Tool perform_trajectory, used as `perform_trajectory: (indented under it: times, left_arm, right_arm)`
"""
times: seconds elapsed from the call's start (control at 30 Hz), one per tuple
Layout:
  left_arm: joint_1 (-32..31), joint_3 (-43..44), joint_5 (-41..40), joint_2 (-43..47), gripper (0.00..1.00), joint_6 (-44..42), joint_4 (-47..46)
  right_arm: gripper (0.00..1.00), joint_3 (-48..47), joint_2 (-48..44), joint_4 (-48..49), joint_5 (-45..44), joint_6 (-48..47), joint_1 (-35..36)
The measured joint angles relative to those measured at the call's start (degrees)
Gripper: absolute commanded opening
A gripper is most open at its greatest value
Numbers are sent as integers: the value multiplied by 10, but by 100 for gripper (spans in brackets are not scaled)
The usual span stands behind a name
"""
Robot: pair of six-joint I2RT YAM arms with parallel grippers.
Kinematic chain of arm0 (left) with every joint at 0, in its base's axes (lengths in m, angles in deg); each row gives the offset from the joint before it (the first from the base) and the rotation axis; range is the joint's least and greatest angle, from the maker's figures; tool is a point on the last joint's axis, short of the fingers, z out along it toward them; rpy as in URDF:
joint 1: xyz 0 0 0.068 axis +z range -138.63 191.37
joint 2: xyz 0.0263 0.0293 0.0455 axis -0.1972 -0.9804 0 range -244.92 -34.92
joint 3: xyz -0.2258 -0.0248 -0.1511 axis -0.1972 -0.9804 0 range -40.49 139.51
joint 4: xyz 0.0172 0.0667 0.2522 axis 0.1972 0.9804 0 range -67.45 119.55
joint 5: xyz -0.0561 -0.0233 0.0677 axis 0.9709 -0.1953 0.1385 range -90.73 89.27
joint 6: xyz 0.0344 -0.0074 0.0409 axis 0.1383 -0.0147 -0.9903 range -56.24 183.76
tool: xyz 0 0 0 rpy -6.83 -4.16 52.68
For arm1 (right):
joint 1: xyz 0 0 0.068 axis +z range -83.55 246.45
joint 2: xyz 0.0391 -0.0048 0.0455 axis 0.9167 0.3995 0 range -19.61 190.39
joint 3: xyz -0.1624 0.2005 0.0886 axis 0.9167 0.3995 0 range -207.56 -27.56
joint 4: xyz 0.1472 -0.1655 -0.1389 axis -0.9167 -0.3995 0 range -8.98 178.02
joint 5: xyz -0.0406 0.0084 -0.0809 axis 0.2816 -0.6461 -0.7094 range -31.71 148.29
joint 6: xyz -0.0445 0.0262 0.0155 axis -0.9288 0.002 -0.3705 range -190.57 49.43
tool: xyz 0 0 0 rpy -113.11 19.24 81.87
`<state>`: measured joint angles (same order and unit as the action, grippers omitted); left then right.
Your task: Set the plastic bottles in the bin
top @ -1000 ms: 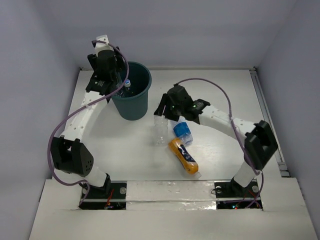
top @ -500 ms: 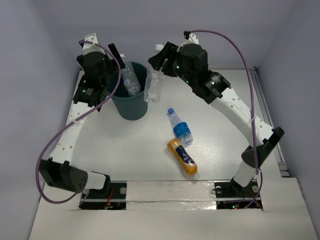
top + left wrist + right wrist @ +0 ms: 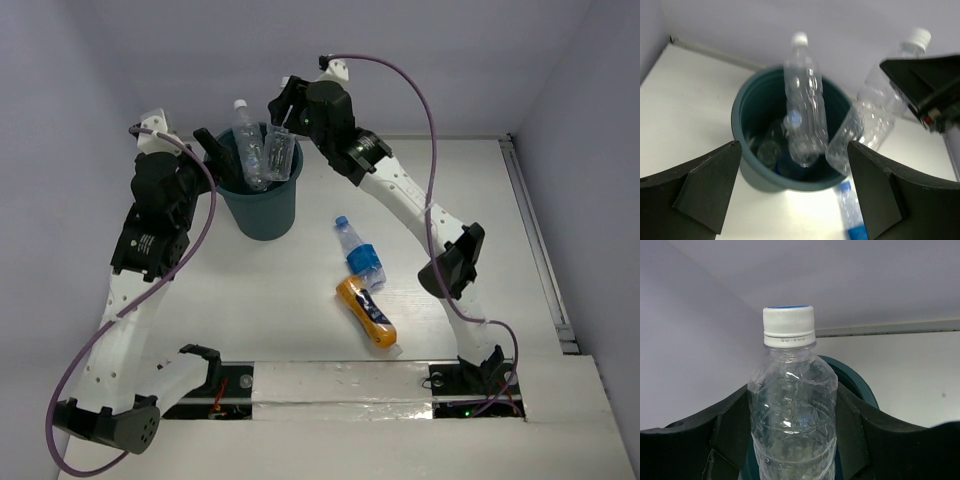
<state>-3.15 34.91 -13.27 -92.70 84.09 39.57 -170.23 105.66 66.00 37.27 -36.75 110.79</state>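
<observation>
Plastic bottles (image 3: pixel 771 150) deep in the teal bin (image 3: pixel 265 215) blur together and cannot be counted. The left gripper (image 3: pixel 793 145) gapes empty just left of the bin, where a clear bottle (image 3: pixel 243 140) stands with its neck out. The right gripper (image 3: pixel 792 410) clamps a second clear bottle (image 3: pixel 791 405), tilted over the rim, its base cut off. A blue-labelled bottle (image 3: pixel 362 258) and an orange bottle (image 3: pixel 366 312) lie on the table, print unreadable.

My overhead camera looks down on the counter (image 3: pixel 250 300) from high behind; left wrist view peers into the bin (image 3: pixel 740 102) from close above; right wrist view, tight on a clear bottle (image 3: pixel 790 410), faces the back wall (image 3: pixel 875 280); all share the bin.
</observation>
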Motion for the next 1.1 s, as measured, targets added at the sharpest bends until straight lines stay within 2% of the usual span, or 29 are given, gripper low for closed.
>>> perform_trajectory:
  times: [0.2,0.37,0.47,0.57,0.6,0.67,0.7,0.77,0.8,0.87,0.9,0.93,1.0,1.03,1.07,1.1]
  left_arm:
    - [0,-46,18,20,83,16,30]
    - [0,-66,26,23,82,26,40]
    - [0,-70,29,26,81,29,40]
    - [0,-71,30,28,77,31,40]
    - [0,-71,31,28,72,31,40]
    - [0,-71,31,28,67,33,40]
    - [0,-71,33,28,58,33,40]
    - [0,-68,39,28,47,38,41]
    - [0,-66,45,28,32,39,42]
    - [0,-61,58,29,16,46,45]
    - [0,-60,66,30,4,49,46]
    - [0,-60,75,33,0,54,49]
    - [0,-61,94,41,0,61,53]
    - [-2,-65,105,47,0,67,51]
    - [-6,-70,115,53,0,73,52]
    - [-13,-78,124,62,0,80,51]
  right_arm:
    - [39,27,26,33,-13,-1,1]
    - [42,146,6,95,-26,-22,4]
    - [48,194,0,119,-31,-40,10]
    - [69,199,0,125,-30,-59,18]
    - [83,198,0,128,-26,-63,20]
    - [91,190,-1,129,-16,-73,23]
    - [96,178,-1,117,-7,-76,25]
    - [97,140,0,87,7,-82,27]
    - [98,118,0,77,14,-84,27]
    - [98,88,-9,74,25,-86,27]
    - [98,86,-22,71,31,-85,27]
    - [98,89,-37,67,36,-86,27]
    - [78,124,-86,60,47,-86,26]
    - [64,148,-114,61,51,-86,26]
    - [43,187,-152,63,58,-88,24]
    - [15,232,-193,64,67,-87,21]
